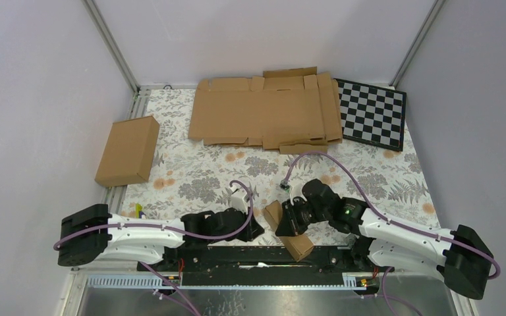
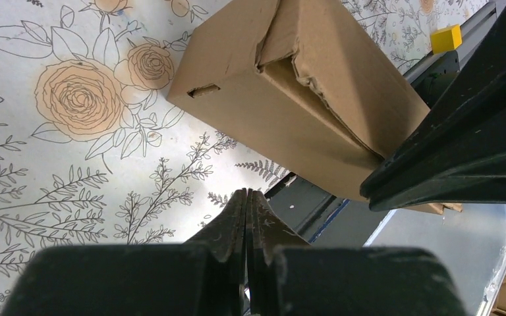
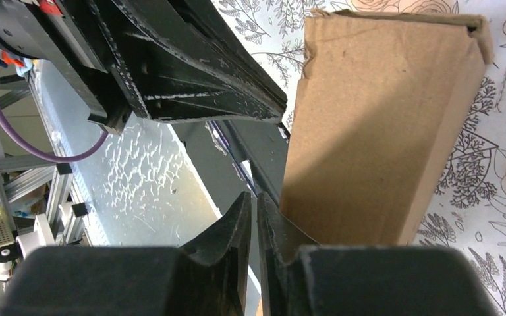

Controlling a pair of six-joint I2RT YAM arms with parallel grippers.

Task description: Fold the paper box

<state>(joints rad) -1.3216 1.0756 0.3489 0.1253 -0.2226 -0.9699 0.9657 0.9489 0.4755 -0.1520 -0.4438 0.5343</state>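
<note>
Left fingers (image 2: 234, 220) are pressed fully together, nothing held. The paper box (image 2: 290, 99) is seen just beyond them, apart from the tips. Right fingers (image 3: 237, 227) are almost closed with a thin slit left and nothing seen in it. The paper box sits just beside one finger; contact cannot be told. Paper box is placed lower centre in the top view, between both arms, on the floral surface (image 1: 197, 174). Shown only from above: larger carton (image 1: 128, 150), flat cardboard sheets (image 1: 270, 108), checkerboard (image 1: 373, 113). Yellow block (image 2: 446, 38) is caught by the left wrist and top views.

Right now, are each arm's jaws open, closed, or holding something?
Left gripper: jaws shut, holding nothing.
Right gripper: jaws nearly shut, nothing between them; paper box beside them.
</note>
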